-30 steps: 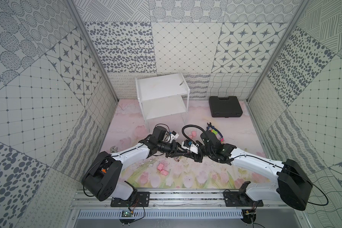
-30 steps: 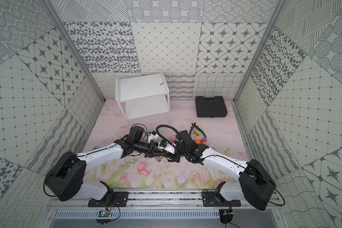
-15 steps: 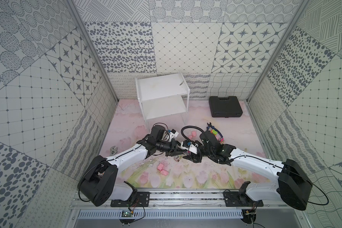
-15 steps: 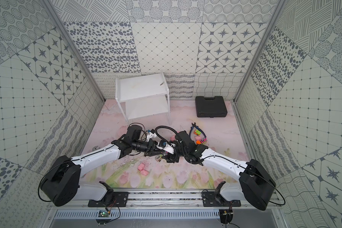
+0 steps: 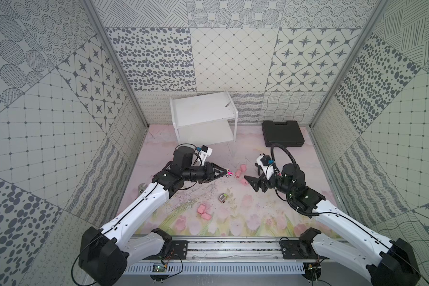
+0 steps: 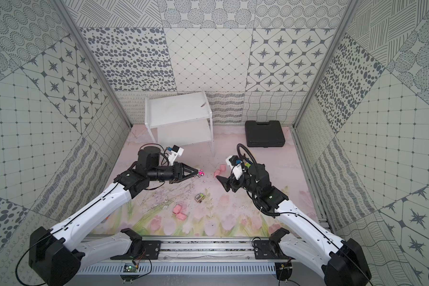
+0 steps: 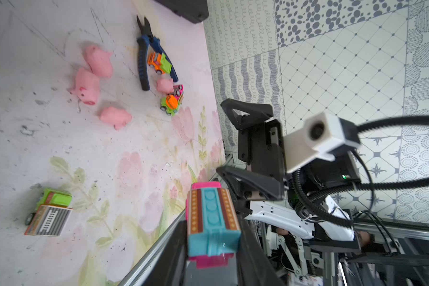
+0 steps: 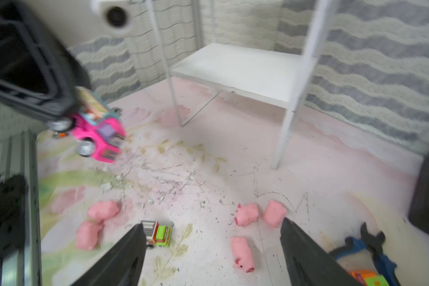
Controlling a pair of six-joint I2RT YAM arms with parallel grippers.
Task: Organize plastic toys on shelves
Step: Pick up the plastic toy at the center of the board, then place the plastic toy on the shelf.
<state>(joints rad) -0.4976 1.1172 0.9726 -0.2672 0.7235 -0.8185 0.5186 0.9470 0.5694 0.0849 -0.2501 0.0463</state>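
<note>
Left wrist view: the pink car (image 7: 212,218) is pinched in the left gripper (image 7: 212,237); the right gripper (image 7: 221,137) is spread, apart from it.

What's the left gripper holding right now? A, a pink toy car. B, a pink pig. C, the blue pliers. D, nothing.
A: the left gripper is closed on the pink toy car, plain in both wrist views.

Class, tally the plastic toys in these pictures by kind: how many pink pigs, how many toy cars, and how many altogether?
Pink pigs: 6
Toy cars: 5, counting the pink car in the left gripper
Total: 11
</note>
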